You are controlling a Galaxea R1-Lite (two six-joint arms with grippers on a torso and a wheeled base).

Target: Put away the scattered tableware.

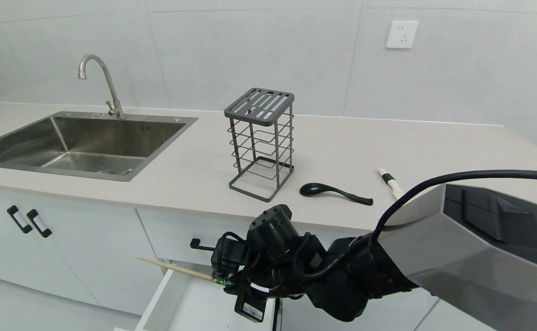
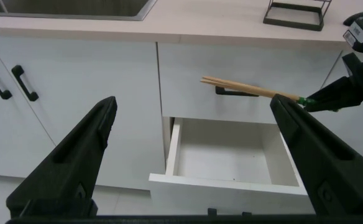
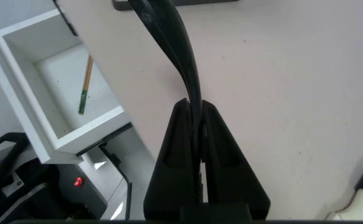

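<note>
My right gripper (image 1: 225,280) (image 2: 306,102) hangs below the counter edge, shut on a pair of wooden chopsticks (image 1: 176,269) (image 2: 243,87) by their green-banded end. They point left over the open white drawer (image 1: 158,299) (image 2: 169,149). My left gripper (image 2: 192,102) faces that drawer from the front, open and holding nothing. A black spoon (image 1: 335,193) lies on the counter to the right of the rack. In the right wrist view the shut gripper (image 3: 195,106) lines up with the spoon's handle (image 3: 169,37), and chopsticks (image 3: 85,81) show over the drawer (image 3: 20,93).
A dark wire rack (image 1: 261,142) stands mid-counter. A white-handled utensil (image 1: 390,181) lies right of the spoon. The steel sink (image 1: 158,151) and its tap (image 1: 107,87) are at the left. Cabinet doors with black handles (image 1: 29,220) are left of the drawer.
</note>
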